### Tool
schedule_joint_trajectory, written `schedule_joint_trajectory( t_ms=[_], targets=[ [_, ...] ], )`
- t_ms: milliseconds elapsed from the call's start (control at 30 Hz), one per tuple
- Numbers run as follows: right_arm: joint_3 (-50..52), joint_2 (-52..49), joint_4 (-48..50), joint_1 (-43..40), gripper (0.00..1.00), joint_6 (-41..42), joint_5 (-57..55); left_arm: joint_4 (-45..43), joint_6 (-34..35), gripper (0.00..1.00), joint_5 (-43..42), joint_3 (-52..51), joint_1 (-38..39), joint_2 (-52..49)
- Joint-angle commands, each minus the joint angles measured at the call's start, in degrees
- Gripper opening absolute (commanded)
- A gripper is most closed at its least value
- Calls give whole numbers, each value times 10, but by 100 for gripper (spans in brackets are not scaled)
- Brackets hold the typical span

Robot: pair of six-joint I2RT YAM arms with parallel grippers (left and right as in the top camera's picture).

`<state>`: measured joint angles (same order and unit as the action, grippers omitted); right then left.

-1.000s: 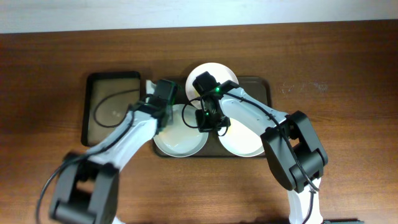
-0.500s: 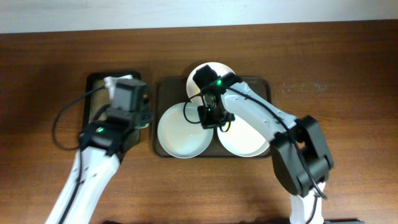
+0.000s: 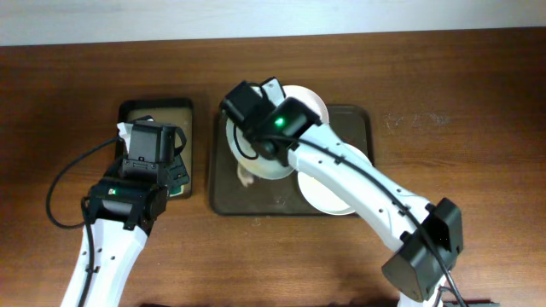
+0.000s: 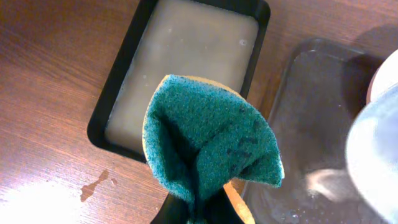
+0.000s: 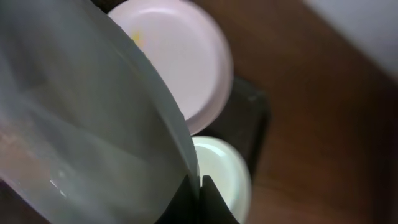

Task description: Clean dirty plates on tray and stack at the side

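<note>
My right claw [image 5: 200, 198] is clamped on the rim of the lifted plate [image 5: 81, 124] and holds it tilted on edge above the left half of the tray [image 3: 363, 119]. From the wrist camera its face fills most of the view, and I judge it is being lifted away after wiping, to be put down. The other two plates lie on the tray, both partly under my right arm: the back plate [image 3: 314, 101], with a faint yellowish smear, and the front plate [image 3: 326, 196] by the near rim. My left claw [image 4: 198, 208] is pinched shut on the sponge [image 4: 208, 143], folded with its green scouring side facing out. It hovers over the near corner of the small black tray [image 4: 115, 93], which holds cloudy liquid. That seems a sensible spot, since most drips would fall there rather than on the desk [image 3: 478, 239], though a wet patch [image 4: 96, 186] shows on the wood beside it. Sponge and lifted plate are well apart, and setting the wiped plate down looks like the next need. No plate is stacked at the side yet.
</note>
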<state>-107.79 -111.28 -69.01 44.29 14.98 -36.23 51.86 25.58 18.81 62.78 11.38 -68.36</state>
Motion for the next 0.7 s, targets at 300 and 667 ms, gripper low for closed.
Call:
schedule_joint_trajectory(
  t_ms=[300,667],
  targets=[
    [-12,11,75,118,4,-226,-412,1,7,0,0,2,-3,6],
    [-11,11,140,124,4,-295,-441,1,7,0,0,2,-3,6]
  ],
)
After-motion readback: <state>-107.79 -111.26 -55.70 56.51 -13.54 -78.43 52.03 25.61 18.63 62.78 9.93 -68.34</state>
